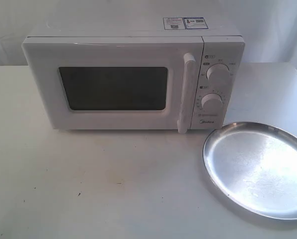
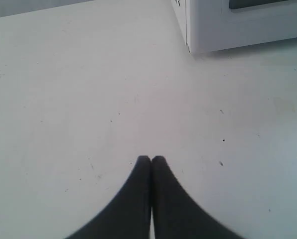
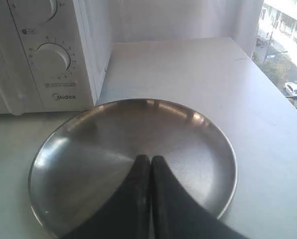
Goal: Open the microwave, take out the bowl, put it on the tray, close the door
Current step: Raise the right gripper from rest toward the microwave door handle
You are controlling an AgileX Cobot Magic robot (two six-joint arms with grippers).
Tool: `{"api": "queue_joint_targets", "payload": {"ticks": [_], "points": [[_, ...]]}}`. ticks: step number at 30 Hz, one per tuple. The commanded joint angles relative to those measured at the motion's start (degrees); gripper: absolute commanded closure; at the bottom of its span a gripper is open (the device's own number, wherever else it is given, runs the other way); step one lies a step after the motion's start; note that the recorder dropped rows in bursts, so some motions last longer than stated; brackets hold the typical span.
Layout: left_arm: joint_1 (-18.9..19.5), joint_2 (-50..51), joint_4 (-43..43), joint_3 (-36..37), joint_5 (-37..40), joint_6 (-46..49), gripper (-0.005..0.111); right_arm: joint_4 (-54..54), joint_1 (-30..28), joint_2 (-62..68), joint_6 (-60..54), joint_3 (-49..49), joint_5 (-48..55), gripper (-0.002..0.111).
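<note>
- Currently shut: white windowed door (image 1: 44, 89) of the big white boxy microwave (image 1: 133, 45). Stiff, hinged, likely light; best hold is the long vertical white bar handle (image 1: 186, 94).
- Small cream bowl not visible, presumably inside.
- Wide shiny steel tray (image 1: 258, 169) lies on the worktop (image 1: 88, 184), front-right of the microwave.
- Both pressed together, holding nothing: left pincer (image 2: 151, 159) over worktop, right pincer (image 3: 151, 158) over tray.

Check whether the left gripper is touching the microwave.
Apart. The left wrist view shows the left gripper, jaws shut, with a wide stretch of bare table between its tips and the nearest corner of the microwave.
</note>
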Motion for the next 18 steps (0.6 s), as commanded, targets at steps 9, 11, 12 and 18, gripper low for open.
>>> {"api": "queue_joint_targets", "payload": {"ticks": [9,11,12,18], "points": [[-0.24,-0.12,-0.35,-0.14,-0.07,-0.20,0.107,-5.16,-0.26,-0.33,-0.76,0.13,-2.08,0.108],[-0.24,-0.12,-0.35,-0.14,-0.07,-0.20,0.107,-5.16,-0.26,-0.33,-0.76,0.13,-2.22,0.108],[-0.24,-0.12,-0.35,-0.14,-0.07,-0.20,0.107,-5.16,-0.26,-0.33,-0.76,0.13,-3.23,0.108],[-0.24,-0.12,-0.35,-0.14,-0.07,-0.20,0.107,-4.46,-0.26,-0.33,1.51,0.13,-27.94,0.108]]}}
